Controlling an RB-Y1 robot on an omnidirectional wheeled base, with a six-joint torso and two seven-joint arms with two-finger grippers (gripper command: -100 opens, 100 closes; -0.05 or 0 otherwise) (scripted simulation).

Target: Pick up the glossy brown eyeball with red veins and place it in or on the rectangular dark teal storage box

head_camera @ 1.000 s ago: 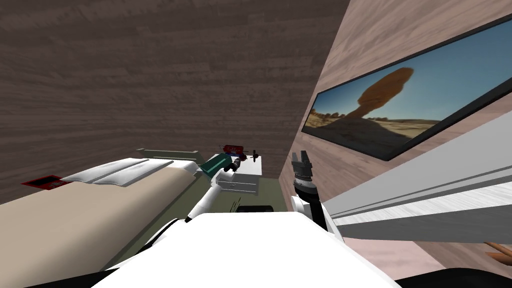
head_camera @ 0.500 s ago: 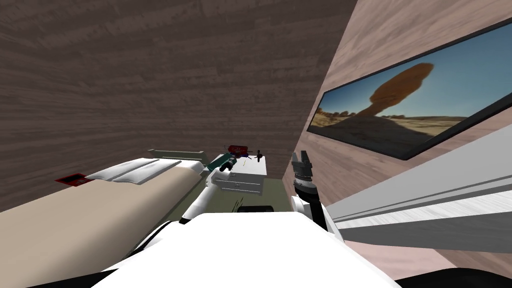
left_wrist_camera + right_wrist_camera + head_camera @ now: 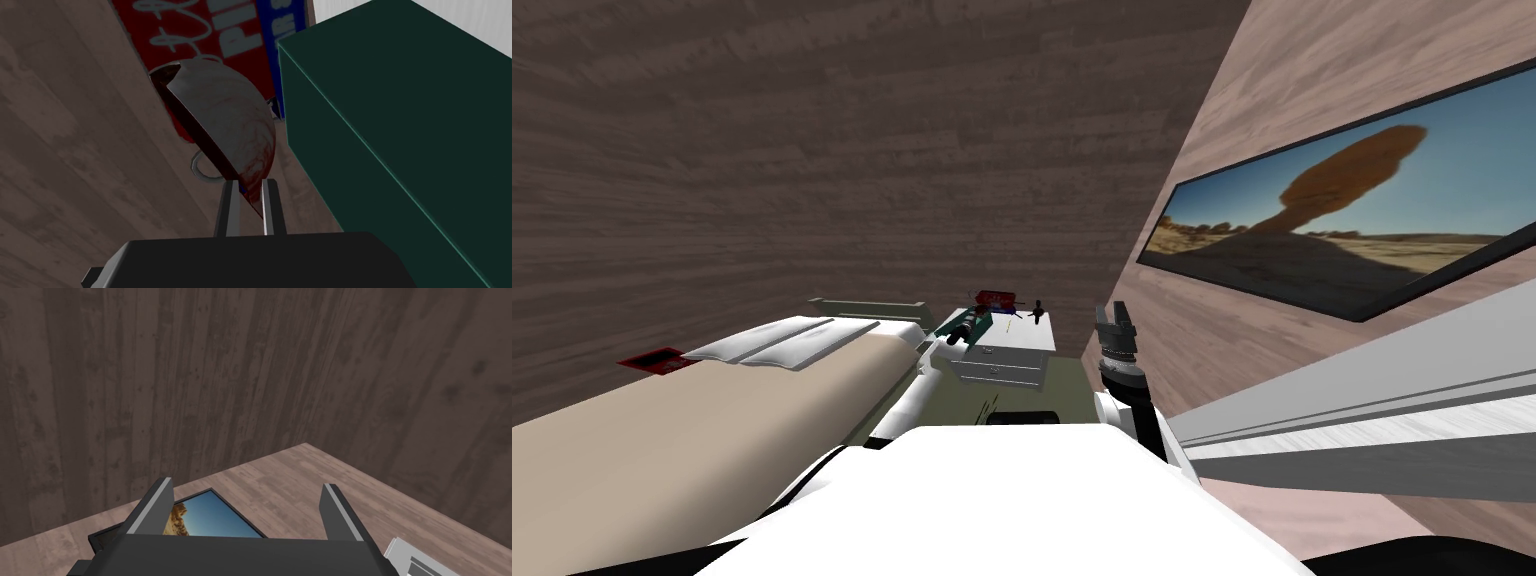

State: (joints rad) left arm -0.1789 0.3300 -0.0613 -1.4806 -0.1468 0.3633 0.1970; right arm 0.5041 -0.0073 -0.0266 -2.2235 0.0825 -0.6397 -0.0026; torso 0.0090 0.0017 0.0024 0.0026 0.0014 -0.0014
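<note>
My left gripper is clamped on the eyeball, but only on its thin lower edge, with the fingers almost together, so I judge this grip weak. The ball is whitish with red veins and one dark flat side, and most of it stands out past the fingertips. It could turn between the blades or slip out if I swing the arm fast. The box is just beside it, to the right of the ball as the hand looks. Its near wall could knock the ball loose if I move sideways before I am higher than the top edge. Behind the ball I see a red card and a blue card with white letters. In the room, the bed with pillows is at the left. Next comes the white nightstand, where this hand works. My right gripper stands raised with fingers spread and nothing between them. A picture hangs on the right wall.
</note>
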